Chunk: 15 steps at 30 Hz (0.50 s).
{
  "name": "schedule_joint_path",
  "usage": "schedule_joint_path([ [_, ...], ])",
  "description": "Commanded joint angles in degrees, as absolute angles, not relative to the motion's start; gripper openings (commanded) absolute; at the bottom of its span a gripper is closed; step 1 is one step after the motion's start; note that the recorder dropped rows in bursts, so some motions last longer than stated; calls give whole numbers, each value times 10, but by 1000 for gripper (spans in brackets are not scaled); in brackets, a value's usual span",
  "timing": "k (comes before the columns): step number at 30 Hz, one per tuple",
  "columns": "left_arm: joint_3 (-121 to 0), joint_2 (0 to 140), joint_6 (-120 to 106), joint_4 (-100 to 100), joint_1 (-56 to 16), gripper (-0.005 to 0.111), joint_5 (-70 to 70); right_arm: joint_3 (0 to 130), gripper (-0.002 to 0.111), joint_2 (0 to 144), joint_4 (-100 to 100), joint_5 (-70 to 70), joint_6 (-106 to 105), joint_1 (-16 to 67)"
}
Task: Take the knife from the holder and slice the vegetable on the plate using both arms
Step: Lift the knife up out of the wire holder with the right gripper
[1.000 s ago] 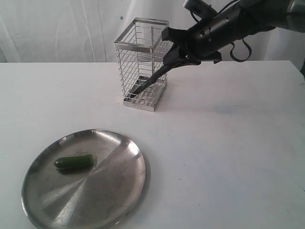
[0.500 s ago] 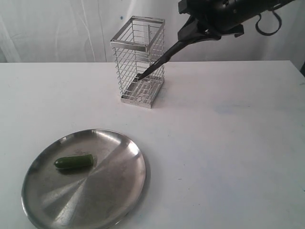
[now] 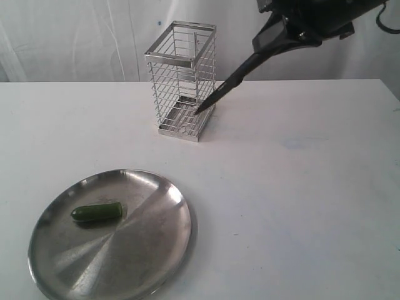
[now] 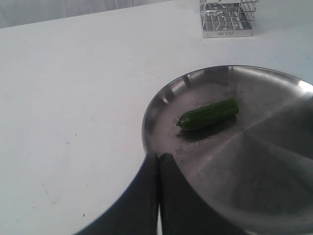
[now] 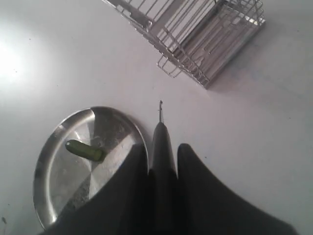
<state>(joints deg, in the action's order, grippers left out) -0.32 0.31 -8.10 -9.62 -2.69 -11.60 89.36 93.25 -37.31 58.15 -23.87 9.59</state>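
Note:
The black knife hangs in the air, slanting down-left, its tip level with the lower right side of the wire holder and outside it. My right gripper is shut on the knife handle at the top right; in the right wrist view the knife sits between its fingers. The green vegetable lies on the left part of the steel plate. My left gripper is shut with nothing in it, in the air, away from the plate and vegetable.
The holder stands upright at the back of the white table. A white curtain hangs behind. The plate sits near the front left edge.
My right gripper has lifted up and to the right, drawing the knife out of the holder. The holder still stands upright. The vegetable and plate have not moved.

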Motion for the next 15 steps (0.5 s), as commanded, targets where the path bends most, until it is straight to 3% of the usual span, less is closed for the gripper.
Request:
schedule_joint_path([
  [1,0,0,-77,-98,-27,0,-117,808,0,828,-371,551,-284,94],
  [6,0,0,-77,-98,-27,0,-117,693,0,697,-366,488,-334,123],
  [15,0,0,-77,-98,-27,0,-117,459,0,463,-374,227,-399,242],
])
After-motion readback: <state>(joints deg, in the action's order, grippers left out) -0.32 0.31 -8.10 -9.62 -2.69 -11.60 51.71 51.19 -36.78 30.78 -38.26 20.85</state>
